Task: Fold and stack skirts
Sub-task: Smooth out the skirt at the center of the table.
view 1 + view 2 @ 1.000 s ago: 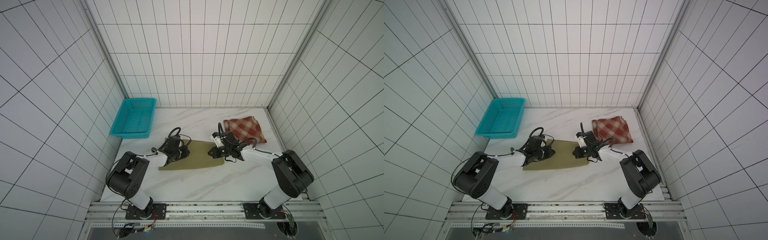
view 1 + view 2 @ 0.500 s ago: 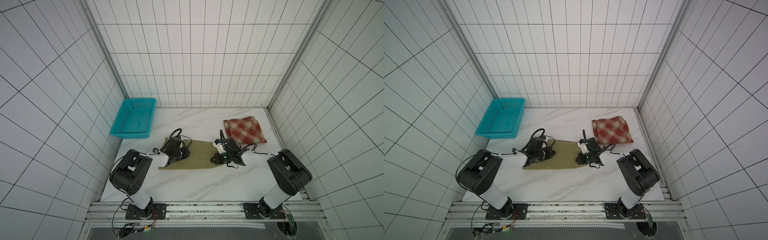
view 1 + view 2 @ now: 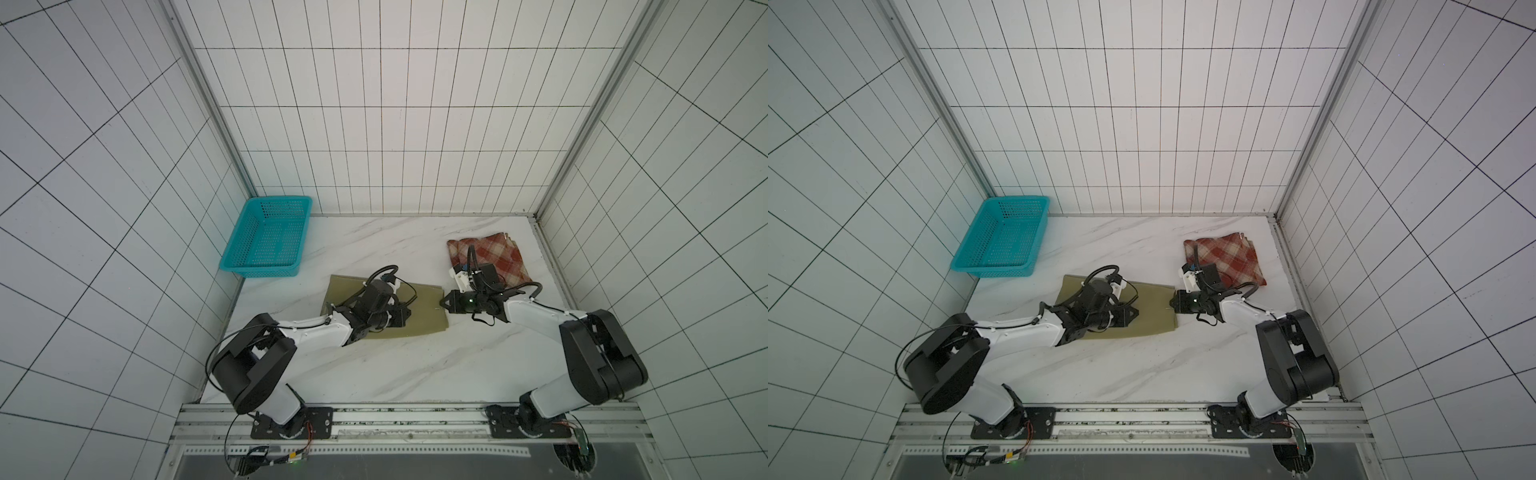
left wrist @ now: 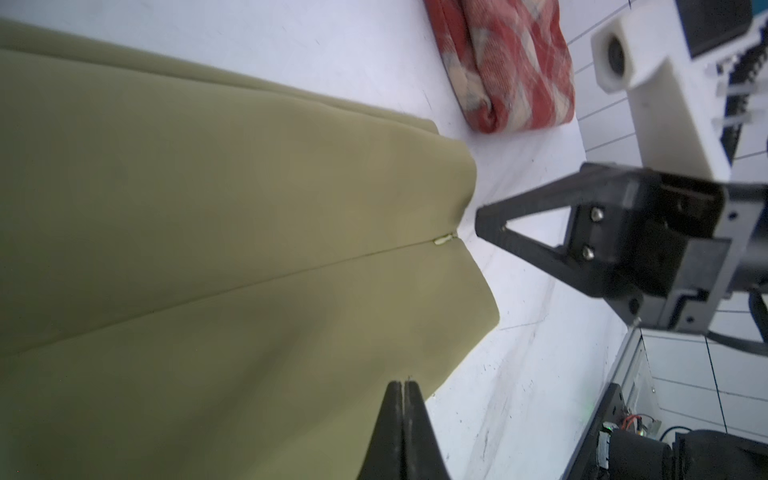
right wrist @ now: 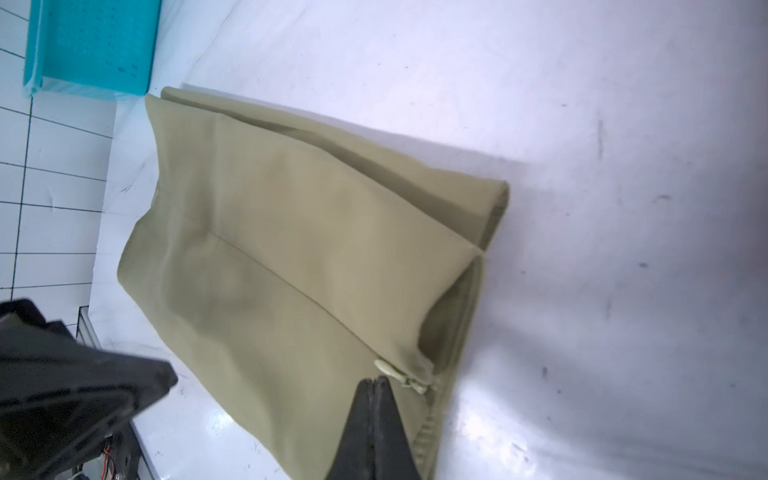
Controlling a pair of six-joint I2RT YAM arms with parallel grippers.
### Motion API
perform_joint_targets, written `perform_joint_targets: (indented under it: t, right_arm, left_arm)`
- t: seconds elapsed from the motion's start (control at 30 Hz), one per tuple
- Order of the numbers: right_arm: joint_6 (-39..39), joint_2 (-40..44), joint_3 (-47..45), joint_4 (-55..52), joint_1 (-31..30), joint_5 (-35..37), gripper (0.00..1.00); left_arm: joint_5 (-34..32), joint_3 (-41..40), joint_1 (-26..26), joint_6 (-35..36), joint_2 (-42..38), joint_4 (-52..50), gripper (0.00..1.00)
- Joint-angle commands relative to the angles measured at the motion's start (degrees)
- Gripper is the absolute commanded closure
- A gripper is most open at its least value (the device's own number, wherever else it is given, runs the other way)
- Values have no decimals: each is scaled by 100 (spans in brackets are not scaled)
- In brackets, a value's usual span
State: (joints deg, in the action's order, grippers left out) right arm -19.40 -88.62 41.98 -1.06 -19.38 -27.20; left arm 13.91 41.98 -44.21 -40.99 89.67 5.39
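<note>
The plain olive-khaki cloth skirt (image 3: 424, 316) lies folded flat midway on the white marble tabletop (image 3: 374, 374), well apart from the red-and-cream plaid skirt (image 3: 498, 253) at the far right. The left gripper (image 4: 403, 390), low over its middle, and the right gripper (image 5: 376, 384), beside the pale zipper pull (image 5: 395, 372) at its edge, are both closed tight and empty. A sliding tip could snag that pull or drag the top layer, undoing the fold.

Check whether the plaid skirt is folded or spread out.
Folded: the plaid skirt lies as a compact bundle, and the left wrist view shows its rounded, layered fold edge.
</note>
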Motion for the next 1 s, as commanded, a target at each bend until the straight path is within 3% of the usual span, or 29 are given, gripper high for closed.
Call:
perform_joint_targets:
  t: [0.0,0.33,0.67,0.97]
  right_arm:
    - [201,-226,537,-123,142,-240,100]
    - [217,-670,915,-168,321,-412,100]
    - [61,271,923,-518,320,-451,100]
    - [163,-289,1202,-406,321,-504,100]
  left_arm:
    - [65,185,-241,-226,437,307,100]
    - [247,669,-562,-394,1432,603,100]
    - [389,733,-563,-528,1407,727,100]
    - [477,1031,-563,-609,1508,753,100]
